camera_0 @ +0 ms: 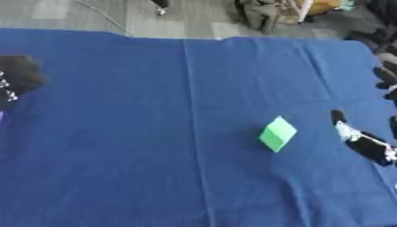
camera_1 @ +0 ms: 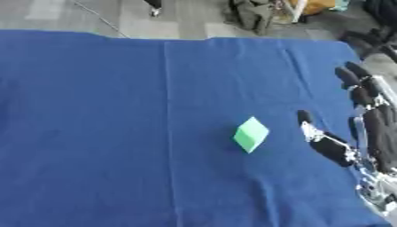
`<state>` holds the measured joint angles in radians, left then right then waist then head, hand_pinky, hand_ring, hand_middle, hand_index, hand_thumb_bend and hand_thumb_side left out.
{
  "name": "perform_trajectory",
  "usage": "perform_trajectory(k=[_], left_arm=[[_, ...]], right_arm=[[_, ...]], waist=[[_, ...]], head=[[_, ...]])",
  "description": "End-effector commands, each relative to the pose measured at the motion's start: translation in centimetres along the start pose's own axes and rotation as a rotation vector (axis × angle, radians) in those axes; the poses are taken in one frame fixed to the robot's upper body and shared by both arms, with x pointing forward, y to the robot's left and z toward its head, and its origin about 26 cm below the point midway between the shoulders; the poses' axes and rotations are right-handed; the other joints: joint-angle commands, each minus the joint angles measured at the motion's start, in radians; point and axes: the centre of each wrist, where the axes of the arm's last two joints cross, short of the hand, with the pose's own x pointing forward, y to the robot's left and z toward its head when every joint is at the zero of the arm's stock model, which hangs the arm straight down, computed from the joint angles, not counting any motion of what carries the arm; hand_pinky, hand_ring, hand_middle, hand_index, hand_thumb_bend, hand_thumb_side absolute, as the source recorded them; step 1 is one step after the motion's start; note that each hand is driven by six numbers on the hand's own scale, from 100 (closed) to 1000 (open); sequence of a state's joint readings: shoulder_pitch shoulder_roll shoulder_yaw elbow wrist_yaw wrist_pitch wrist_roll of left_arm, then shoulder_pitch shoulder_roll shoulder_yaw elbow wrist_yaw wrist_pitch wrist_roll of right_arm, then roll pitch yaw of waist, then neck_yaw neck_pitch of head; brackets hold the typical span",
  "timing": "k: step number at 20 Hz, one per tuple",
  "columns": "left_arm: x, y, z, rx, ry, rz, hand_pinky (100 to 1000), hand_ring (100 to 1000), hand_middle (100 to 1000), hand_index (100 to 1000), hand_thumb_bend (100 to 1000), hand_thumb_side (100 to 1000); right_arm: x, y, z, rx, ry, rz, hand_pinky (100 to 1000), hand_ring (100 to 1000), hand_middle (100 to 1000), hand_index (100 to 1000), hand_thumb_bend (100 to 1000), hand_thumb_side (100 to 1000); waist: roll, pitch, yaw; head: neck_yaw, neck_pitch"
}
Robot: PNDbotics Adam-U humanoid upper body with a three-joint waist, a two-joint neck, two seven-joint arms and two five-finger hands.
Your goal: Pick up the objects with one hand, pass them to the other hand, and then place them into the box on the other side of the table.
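Observation:
A small light-green block (camera_1: 251, 134) lies on the blue cloth (camera_1: 116, 111), right of the table's middle and turned so one corner points away from me. My right hand (camera_1: 378, 133) hovers at the table's right edge, open, with straight fingers (camera_1: 350, 77) pointing away and the thumb (camera_1: 305, 118) stretched toward the block. A small gap separates the thumb from the block, and the hand holds nothing. My left hand (camera_0: 17, 75) shows only as a dark shape at the left edge. No box is in view.
A thin purple sliver (camera_0: 1, 116) shows at the left edge below the left hand. Beyond the table's far edge, grey floor holds dark clutter (camera_0: 260, 11). A crease (camera_0: 190, 111) runs down the cloth.

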<state>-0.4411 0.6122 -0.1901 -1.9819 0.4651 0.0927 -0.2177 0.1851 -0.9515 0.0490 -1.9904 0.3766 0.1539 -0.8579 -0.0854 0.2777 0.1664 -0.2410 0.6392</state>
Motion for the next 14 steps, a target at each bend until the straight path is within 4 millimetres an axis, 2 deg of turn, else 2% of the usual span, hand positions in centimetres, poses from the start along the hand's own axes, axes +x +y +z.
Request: perform_trajectory(k=[1,6,11,14], left_arm=[[1.5,1.1,0.0,0.007,-0.052,-0.003,1000,1000,713,883,100,727],[1.9,1.5,-0.1,0.009,-0.142,0.004,1000,1000,715,882,100,699],[2.0,1.4,-0.1,0.005,-0.196,-0.022,1000,1000,717,883,100,690],[1.9,1.4,-0.1,0.008,-0.204,-0.028,1000,1000,717,880,100,684]], right_arm=[[-0.2,-0.7,-0.2,0.04,0.002,-0.027,558,687,911,910,363,303],[-1.1,-0.8,1.9,0.107,0.081,-0.09,559,690,914,917,397,320],[-1.5,-1.4,1.6,0.167,0.151,-0.094,574,698,914,925,410,349],[-1.7,-1.9,0.7,0.187,0.177,-0.099,583,698,912,926,417,367]], waist=[[-0.004,-0.015,0.006],[-0.015,-0.006,0.042],[-0.024,-0.002,0.071],[-0.028,-0.002,0.077]], head=[[-0.008,0.001],[-0.016,-0.006],[-0.029,-0.008],[-0.033,-0.008]])
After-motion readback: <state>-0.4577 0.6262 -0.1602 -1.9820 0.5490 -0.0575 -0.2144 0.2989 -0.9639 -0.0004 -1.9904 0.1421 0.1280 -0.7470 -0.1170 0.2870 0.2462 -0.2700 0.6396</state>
